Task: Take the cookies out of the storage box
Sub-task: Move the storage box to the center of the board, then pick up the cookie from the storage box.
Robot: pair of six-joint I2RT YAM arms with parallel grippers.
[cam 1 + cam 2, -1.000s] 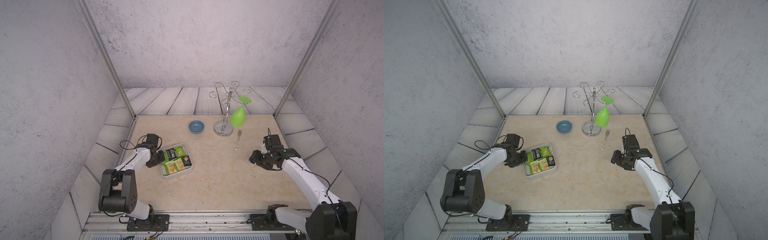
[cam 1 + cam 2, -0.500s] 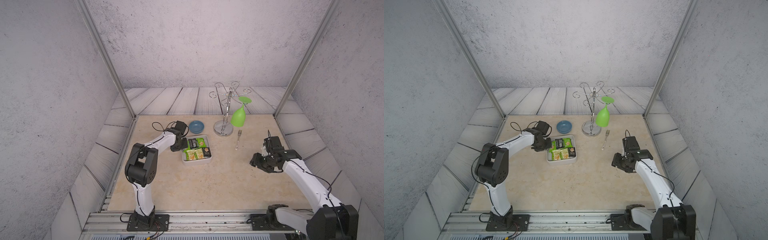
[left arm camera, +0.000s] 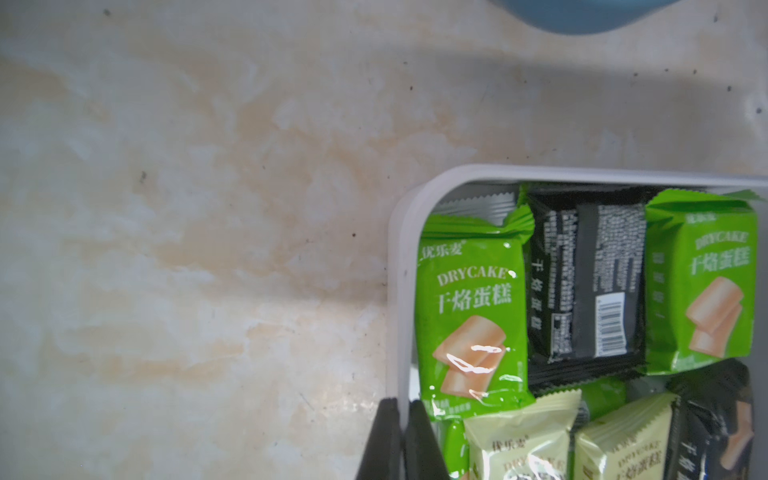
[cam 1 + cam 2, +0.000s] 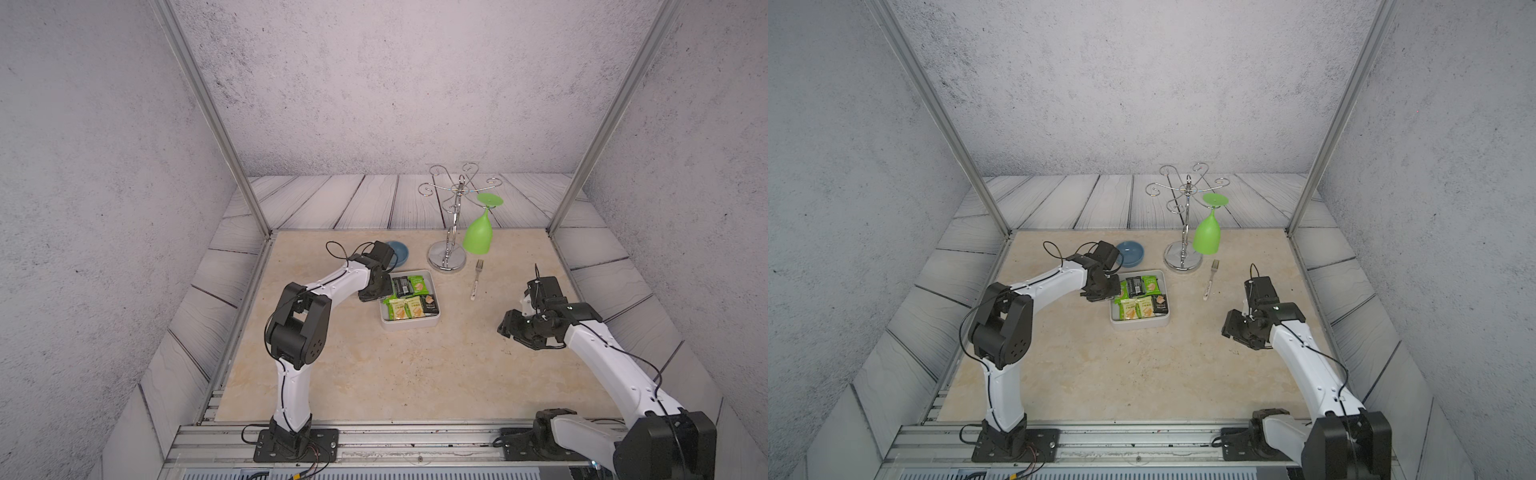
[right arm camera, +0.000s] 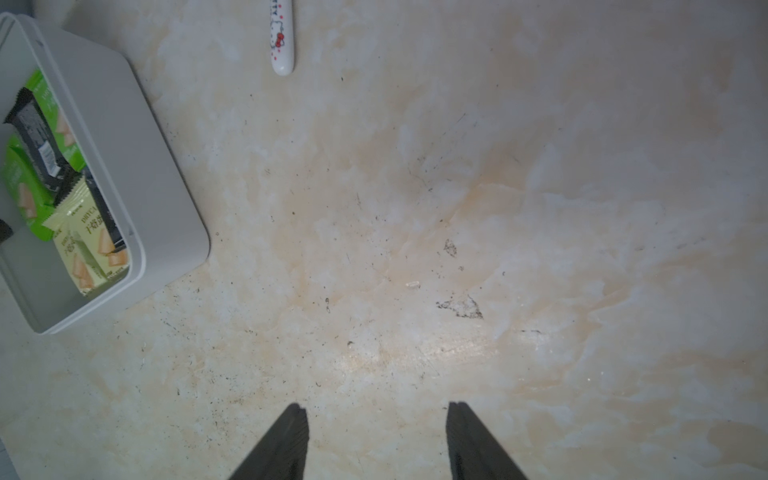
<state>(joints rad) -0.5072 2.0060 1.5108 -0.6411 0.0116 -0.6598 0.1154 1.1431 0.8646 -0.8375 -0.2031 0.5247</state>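
The storage box (image 4: 409,326) (image 4: 1140,323) is a shallow white tray in the middle of the table, seen in both top views. Several cookies (image 4: 409,297) (image 4: 1142,297) in green, black and cream packets lie inside it. My left gripper (image 4: 376,293) (image 4: 1106,295) is at the box's left wall. In the left wrist view the left gripper (image 3: 401,405) is shut on the rim of the storage box (image 3: 399,257), one finger outside, one inside next to a green packet of the cookies (image 3: 473,316). My right gripper (image 4: 509,328) (image 5: 377,409) hangs open over bare table, right of the storage box (image 5: 137,174).
A small blue bowl (image 4: 397,252) sits just behind the box, partly behind my left wrist. A chrome glass rack (image 4: 446,259) holds an upside-down green glass (image 4: 478,235). A fork (image 4: 476,278) with a white handle lies between the box and my right gripper.
My left arm has dragged the storage box from the table's left side toward the middle, beside the blue bowl. The right arm has barely moved.
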